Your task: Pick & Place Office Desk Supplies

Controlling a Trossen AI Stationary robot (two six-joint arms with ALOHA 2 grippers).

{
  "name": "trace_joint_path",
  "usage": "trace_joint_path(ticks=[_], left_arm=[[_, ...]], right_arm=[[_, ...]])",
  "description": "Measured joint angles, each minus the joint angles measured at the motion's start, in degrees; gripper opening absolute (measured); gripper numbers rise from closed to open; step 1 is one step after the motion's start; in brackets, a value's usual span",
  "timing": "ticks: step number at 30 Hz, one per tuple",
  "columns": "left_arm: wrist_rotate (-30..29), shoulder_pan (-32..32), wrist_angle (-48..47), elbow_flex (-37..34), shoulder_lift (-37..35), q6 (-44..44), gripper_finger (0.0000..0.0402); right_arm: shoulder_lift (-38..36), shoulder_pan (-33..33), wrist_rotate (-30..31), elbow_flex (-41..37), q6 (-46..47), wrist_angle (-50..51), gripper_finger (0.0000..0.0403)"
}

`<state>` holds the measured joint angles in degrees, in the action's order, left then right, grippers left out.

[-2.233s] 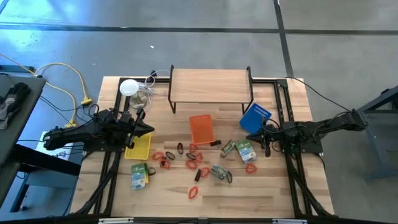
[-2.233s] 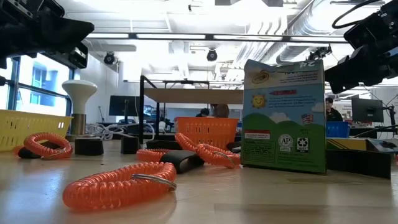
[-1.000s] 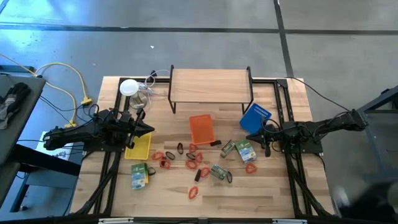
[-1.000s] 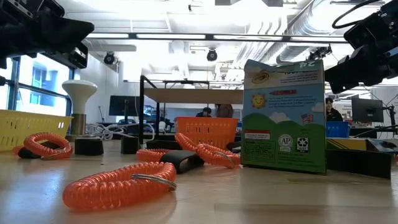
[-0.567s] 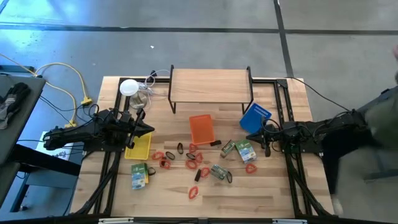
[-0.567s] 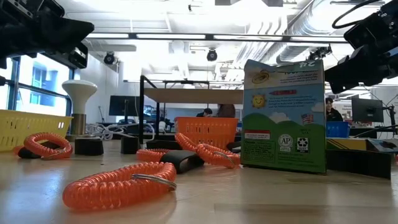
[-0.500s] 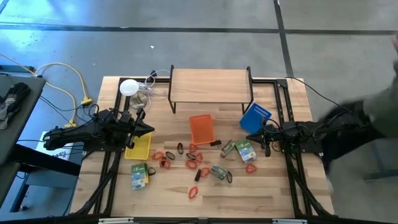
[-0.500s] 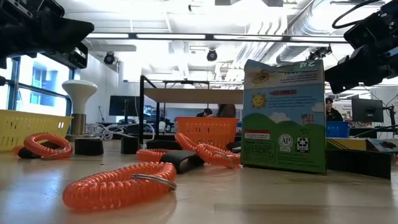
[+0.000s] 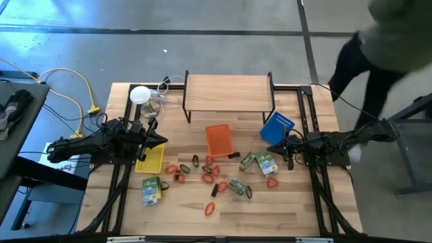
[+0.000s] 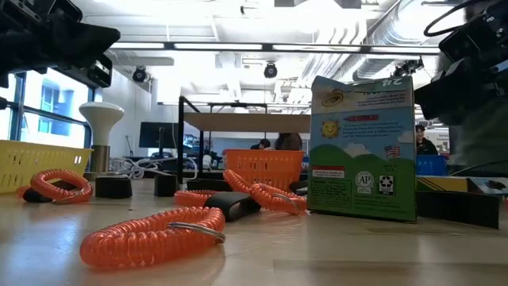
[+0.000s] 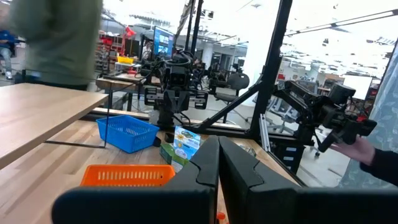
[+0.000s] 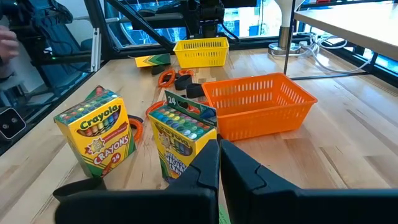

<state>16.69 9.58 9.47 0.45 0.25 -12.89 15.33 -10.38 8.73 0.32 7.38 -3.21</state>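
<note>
looking straight down, a wooden counter [image 9: 283,216] carries three trays: a yellow tray [image 9: 150,159] at the left, an orange tray [image 9: 219,140] in the middle and a blue tray [image 9: 277,126] at the right. four green crayon boxes [image 9: 267,163] show from above: two side by side near the right tool [image 9: 272,149], one [image 9: 237,186] lying flat in the middle, one [image 9: 150,190] near the front left. about eight red-orange coiled loops [image 9: 209,208] and several small black clips [image 9: 215,190] are scattered between the boxes, in front of the orange tray. a white round lamp [image 9: 140,94] stands at the back left beside a raised wooden shelf [image 9: 229,92]. the left tool [image 9: 162,141] hangs over the yellow tray; both tools have their fingers pressed together and hold nothing.

the table-height view alone shows the loops as springy coils [image 10: 151,236] with a metal ring, and one box [image 10: 363,148] standing upright. the right wrist view alone lets the boxes' yellow-and-green fronts [image 12: 96,135] be read as crayons, one box [image 12: 180,142] open with crayon tips showing. a person [image 9: 388,40] stands beyond the counter's far right corner.
</note>
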Motion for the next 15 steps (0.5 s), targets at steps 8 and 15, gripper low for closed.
trace_joint_path(ticks=[8,15], left_arm=[[0.00,0.00,0.00,0.00,0.00,-0.66,0.0000],[0.00,-0.01,-0.02,0.00,0.00,-3.61,0.0000]], right_arm=[[-0.01,-0.01,-0.05,0.01,-2.43,-0.02,0.0002],[0.00,0.00,-1.82,0.02,7.58,-2.68,0.0002]])
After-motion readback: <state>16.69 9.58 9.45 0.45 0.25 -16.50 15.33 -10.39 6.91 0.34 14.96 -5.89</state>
